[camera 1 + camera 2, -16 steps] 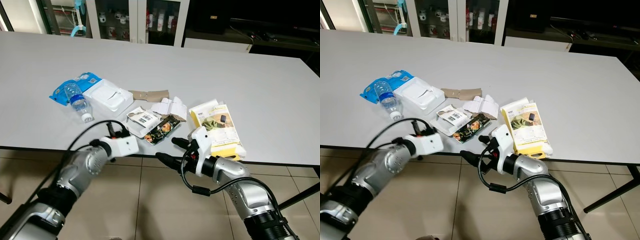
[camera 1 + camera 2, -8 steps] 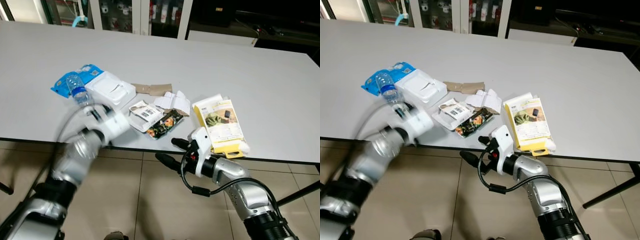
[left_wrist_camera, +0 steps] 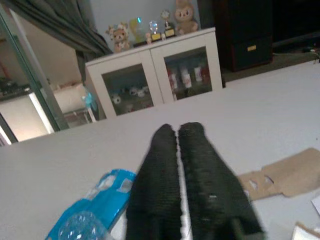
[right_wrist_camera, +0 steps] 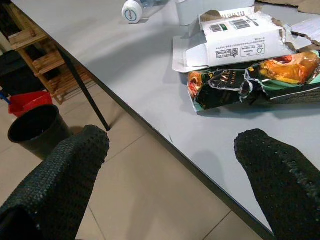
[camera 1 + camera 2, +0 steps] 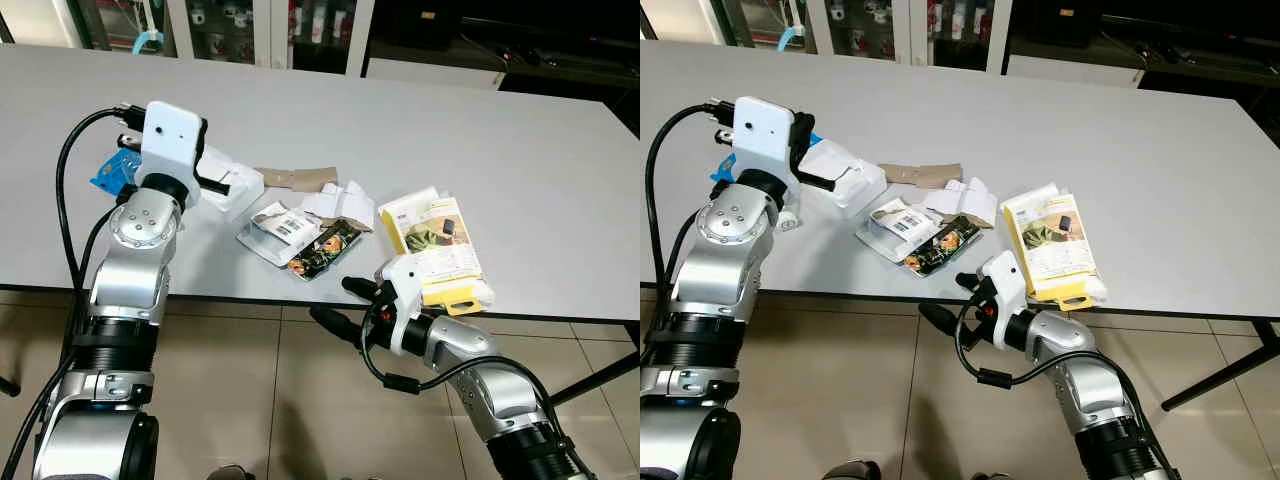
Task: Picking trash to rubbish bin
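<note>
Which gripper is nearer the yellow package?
Right. The right gripper hangs open just off the table edge, beside the yellow package. The left gripper is shut, raised over the white box at the far end of the trash pile.

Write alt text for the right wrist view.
The right tool hangs open at the grey table's edge, its two black fingers spread wide. On the table lie a dark snack wrapper and a torn white box; a black bin stands on the floor.
</note>
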{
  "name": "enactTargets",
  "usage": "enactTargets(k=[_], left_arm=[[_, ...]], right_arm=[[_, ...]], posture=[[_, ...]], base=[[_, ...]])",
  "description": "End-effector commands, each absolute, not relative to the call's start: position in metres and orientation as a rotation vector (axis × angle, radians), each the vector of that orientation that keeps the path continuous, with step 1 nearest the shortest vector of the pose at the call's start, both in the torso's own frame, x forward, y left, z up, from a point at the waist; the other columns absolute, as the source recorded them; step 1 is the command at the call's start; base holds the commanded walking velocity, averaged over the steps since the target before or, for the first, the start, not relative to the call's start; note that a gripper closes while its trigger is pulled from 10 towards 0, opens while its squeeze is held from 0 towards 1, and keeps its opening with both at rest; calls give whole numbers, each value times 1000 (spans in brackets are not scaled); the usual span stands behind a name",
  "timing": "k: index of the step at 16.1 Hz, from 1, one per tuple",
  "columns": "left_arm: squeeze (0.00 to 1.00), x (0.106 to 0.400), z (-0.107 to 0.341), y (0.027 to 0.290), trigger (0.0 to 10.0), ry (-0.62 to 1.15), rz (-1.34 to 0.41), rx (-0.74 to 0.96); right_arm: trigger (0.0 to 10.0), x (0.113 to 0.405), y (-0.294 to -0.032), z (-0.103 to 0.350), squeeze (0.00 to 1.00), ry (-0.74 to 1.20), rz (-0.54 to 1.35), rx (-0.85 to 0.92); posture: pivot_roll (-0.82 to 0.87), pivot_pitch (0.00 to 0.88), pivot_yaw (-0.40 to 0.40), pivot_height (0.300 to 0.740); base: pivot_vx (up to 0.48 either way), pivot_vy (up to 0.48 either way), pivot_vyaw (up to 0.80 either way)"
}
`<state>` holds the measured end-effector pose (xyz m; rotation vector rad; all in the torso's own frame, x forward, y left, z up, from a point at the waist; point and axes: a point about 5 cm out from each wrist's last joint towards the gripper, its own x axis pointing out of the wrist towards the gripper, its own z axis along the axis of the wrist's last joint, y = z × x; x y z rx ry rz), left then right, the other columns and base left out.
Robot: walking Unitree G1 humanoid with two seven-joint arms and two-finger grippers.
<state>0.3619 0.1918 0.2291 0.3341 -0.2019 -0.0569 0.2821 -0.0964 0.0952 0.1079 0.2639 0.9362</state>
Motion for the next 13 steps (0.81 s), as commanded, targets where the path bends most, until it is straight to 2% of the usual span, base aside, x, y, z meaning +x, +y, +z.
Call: enactTargets(k=[1,5,8,13], left_arm=[[1000,359,225,189,10000,-187,-63,319],[1000,355,224,186,10000,-174,-120,314],[1000,350,218,187,10000,-147,-205,463],[1000,344,209,189,10000,-136,-291,580]], right_arm=[[10000,282,-100,96,0,264,926,109],[10000,282,-100,96,0,266,927,107],[10000,282,-100,95,0,268,928,107],[10000,281,-100,94,0,272,930,104]], posture=[[-12,60,-81,740],[-10,59,-82,740],[-8,60,-81,740],[-6,63,-82,740]], base=[[0,0,0],[0,0,0],[0,0,0],[0,0,0]])
